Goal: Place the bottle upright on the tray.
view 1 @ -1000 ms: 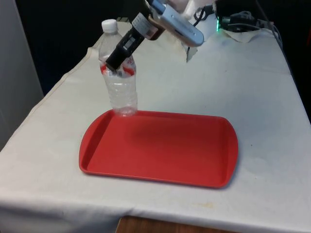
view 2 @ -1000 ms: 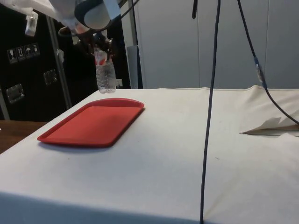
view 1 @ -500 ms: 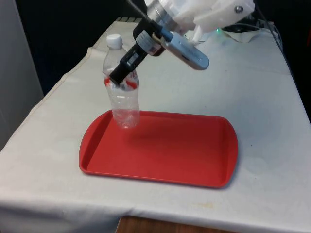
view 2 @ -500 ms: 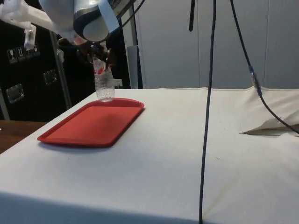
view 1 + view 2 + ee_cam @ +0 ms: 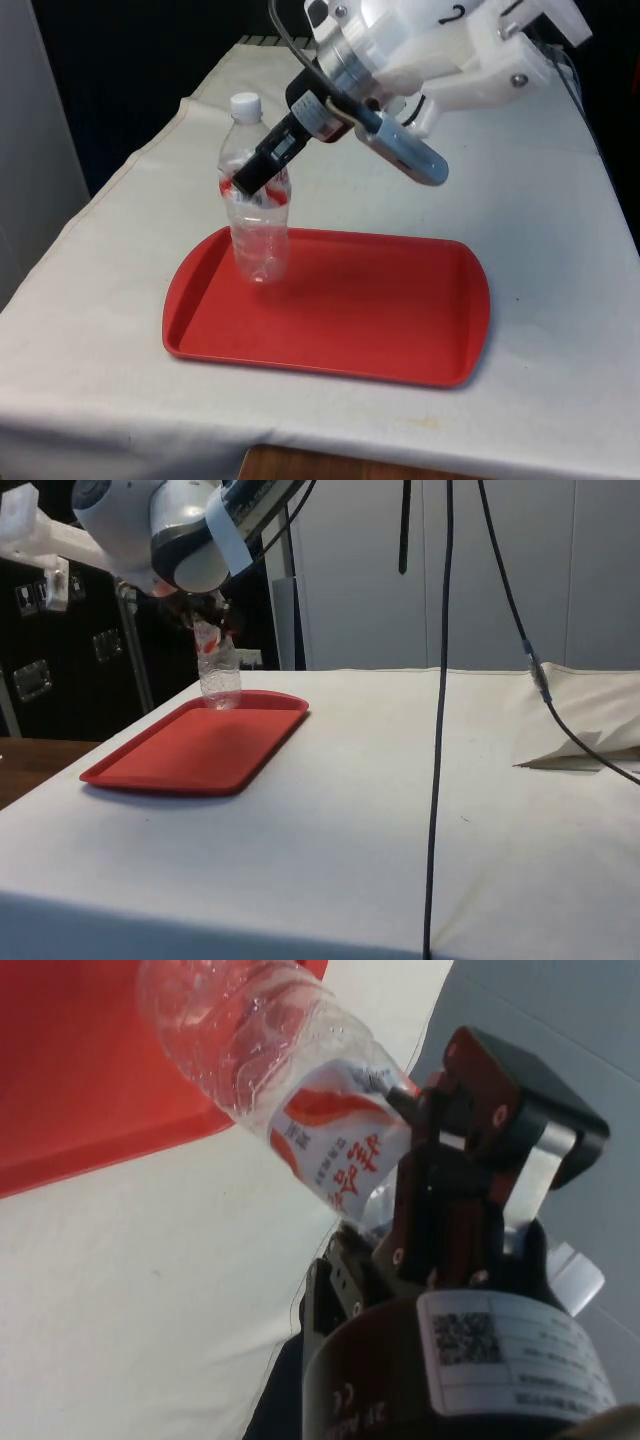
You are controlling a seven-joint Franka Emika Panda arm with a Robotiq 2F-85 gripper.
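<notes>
Bottle (image 5: 257, 205): clear plastic, white cap, red label, hanging nearly upright in the claw (image 5: 252, 180), which is clamped on it at the label. Its base sits below the claw, over the tray's (image 5: 400, 330) far corner, on the front view's left; from the side view we cannot tell whether it touches the tray floor. We judge the step in hand to be the lowering. Next, we would seat the base flat, straighten the slight lean, then let go.
</notes>
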